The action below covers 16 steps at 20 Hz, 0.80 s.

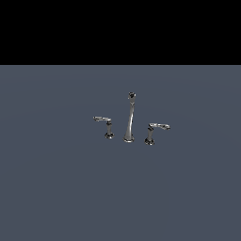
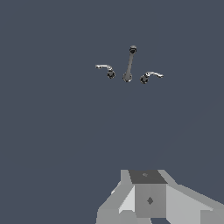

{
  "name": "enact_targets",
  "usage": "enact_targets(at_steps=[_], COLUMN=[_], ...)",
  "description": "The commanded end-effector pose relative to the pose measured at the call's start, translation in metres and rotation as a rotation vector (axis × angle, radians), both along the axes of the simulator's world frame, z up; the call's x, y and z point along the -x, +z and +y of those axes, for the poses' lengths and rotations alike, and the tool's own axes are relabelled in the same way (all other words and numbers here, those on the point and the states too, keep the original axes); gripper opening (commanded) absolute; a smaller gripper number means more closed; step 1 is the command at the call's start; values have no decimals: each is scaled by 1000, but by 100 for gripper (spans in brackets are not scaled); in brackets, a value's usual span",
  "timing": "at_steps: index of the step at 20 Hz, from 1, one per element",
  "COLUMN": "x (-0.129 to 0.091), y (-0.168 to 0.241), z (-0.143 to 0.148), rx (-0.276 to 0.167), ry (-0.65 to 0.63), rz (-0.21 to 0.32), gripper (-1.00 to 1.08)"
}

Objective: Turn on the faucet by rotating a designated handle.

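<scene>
Here is the shiny chrome three-piece faucet (image 1: 129, 120) standing out in the open on the flat grey-blue desk (image 1: 56, 188), small in both views. In the middle rises the tall, slim, tapering chrome spout (image 1: 130, 117) with its dark tip. Flanking it are two short lever handles. The one to go for is the small chrome lever handle on a flared post (image 1: 106, 124) at the exterior view's left of the spout, its thin arm reaching away from the spout. Its twin chrome handle (image 1: 153, 132) sits at the exterior view's right, arm pointing the other way.

The tool is not in the exterior view at all. In the wrist view only the grey blocky body of the tool (image 2: 148, 199) shows at the frame edge, well apart from the faucet. Its fingertips are out of frame, so I cannot tell how far open it is or whether it holds anything.

Now the handling, as I judge it: rigid metal, fixed at its post, so it should pivot rather than lift. Polished chrome looks slippery, and the arm is thin. The best contact is probably far out along the lever arm (image 2: 103, 67), where leverage is greatest, pushed sideways around the post.
</scene>
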State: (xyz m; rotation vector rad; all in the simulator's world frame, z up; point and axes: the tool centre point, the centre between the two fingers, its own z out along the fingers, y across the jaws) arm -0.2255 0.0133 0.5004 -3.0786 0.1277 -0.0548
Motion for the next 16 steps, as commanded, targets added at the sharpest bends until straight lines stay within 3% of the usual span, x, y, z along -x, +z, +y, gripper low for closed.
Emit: enact_targets(at_steps=[1,16], x=[-12,-113], y=[-5,-61], z=[2,25], rx=[-16,-114], ry=[-41,-416], rz=[7,83], gripper=[-100,-100])
